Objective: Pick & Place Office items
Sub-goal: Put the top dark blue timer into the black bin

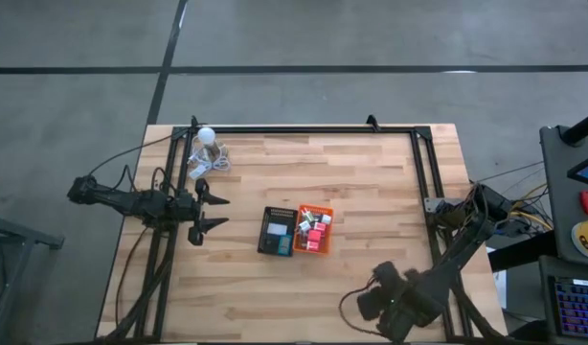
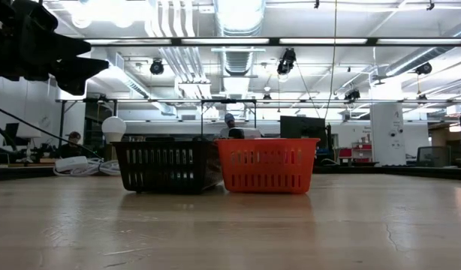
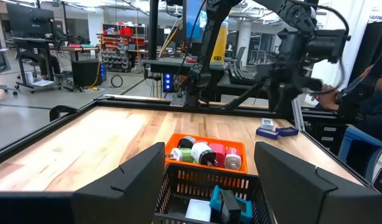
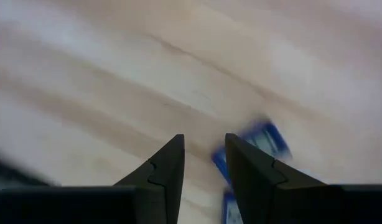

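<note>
Fingers on the left gripper (image 1: 210,212) are spreading wide, hovering at 9 o'clock of the trays. Right gripper (image 4: 203,165) fingers are moving along nearly closed, pinching nothing, pointing down at the bench (image 1: 371,182) near 5 o'clock. Office items (image 1: 313,230) are lying in the orange tray (image 1: 327,213); the black tray (image 1: 264,230) is touching it. Only the wrist views are showing blue pieces (image 4: 259,140) loose on the bench.
</note>
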`<state>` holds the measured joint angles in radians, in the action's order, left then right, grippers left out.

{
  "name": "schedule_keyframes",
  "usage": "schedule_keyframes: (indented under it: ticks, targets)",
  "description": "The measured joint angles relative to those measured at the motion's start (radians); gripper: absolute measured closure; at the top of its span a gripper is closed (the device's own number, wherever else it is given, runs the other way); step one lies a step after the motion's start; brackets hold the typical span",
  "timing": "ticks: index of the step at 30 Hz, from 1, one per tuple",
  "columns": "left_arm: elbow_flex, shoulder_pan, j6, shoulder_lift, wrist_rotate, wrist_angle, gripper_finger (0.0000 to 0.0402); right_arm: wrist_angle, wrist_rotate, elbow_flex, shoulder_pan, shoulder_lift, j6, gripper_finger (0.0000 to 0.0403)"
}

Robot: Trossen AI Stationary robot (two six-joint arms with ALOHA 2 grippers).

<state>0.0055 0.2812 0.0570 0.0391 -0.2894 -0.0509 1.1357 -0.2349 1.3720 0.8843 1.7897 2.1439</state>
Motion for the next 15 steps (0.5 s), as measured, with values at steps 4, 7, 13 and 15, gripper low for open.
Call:
schedule_keyframes:
  ticks: [4, 7, 13, 15]
  targets:
    - [0.000, 0.000, 0.000, 0.000, 0.000, 0.000, 0.0149, -0.078, -0.103, 0.022, -0.002, 0.000, -0.493, 0.0285]
    - [0.000, 0.000, 0.000, 0.000, 0.000, 0.000, 0.0149, -0.122, -0.109, 0.029, -0.001, 0.000, -0.875, 0.0282]
    - [0.000, 0.000, 0.000, 0.000, 0.000, 0.000, 0.0149, -0.145, -0.101, 0.022, -0.001, 0.000, -1.258, 0.0290]
    - [0.000, 0.000, 0.000, 0.000, 0.000, 0.000, 0.0149, -0.146, -0.097, 0.020, 0.001, 0.001, -1.280, 0.0293]
